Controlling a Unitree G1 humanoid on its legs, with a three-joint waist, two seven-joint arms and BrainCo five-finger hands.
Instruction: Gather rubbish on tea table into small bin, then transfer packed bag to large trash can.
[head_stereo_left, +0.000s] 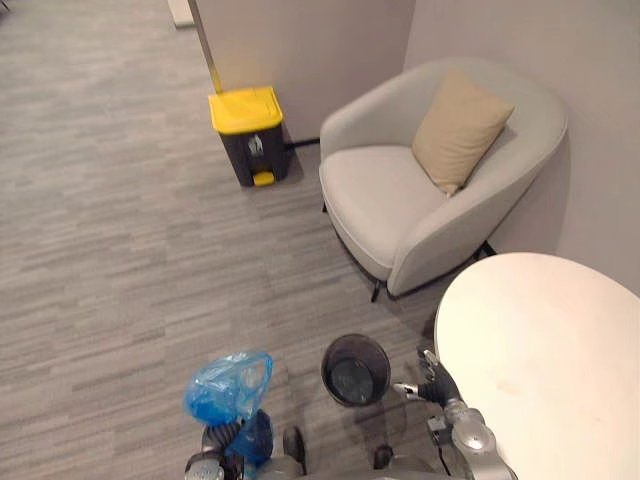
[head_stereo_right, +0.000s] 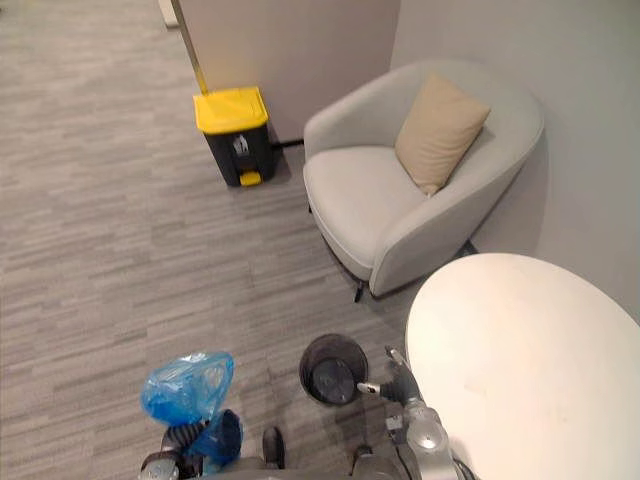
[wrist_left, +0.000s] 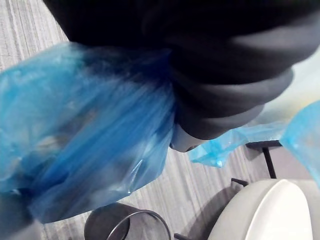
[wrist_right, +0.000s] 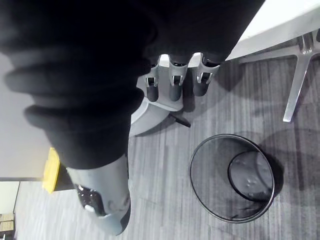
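Though crinkled, translucent blue bag (head_stereo_left: 228, 388).

A wide stretch of carpet (head_stereo_left: 120, 250) lies open from the foreground to the yellow-lidded trash can (head_stereo_left: 247, 133), which stands against the wall (head_stereo_left: 300, 50) with its lid down. The armchair (head_stereo_left: 390, 200) juts out near its right side, and the white table (head_stereo_left: 560, 360) blocks the near right, with the small black bin (head_stereo_left: 355, 372) on the floor just beside its rim

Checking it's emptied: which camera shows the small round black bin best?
Right wrist view: the small round black bin shows whole, its bare bottom visible. Both eye views show it smaller; the left wrist view catches part of its rim.
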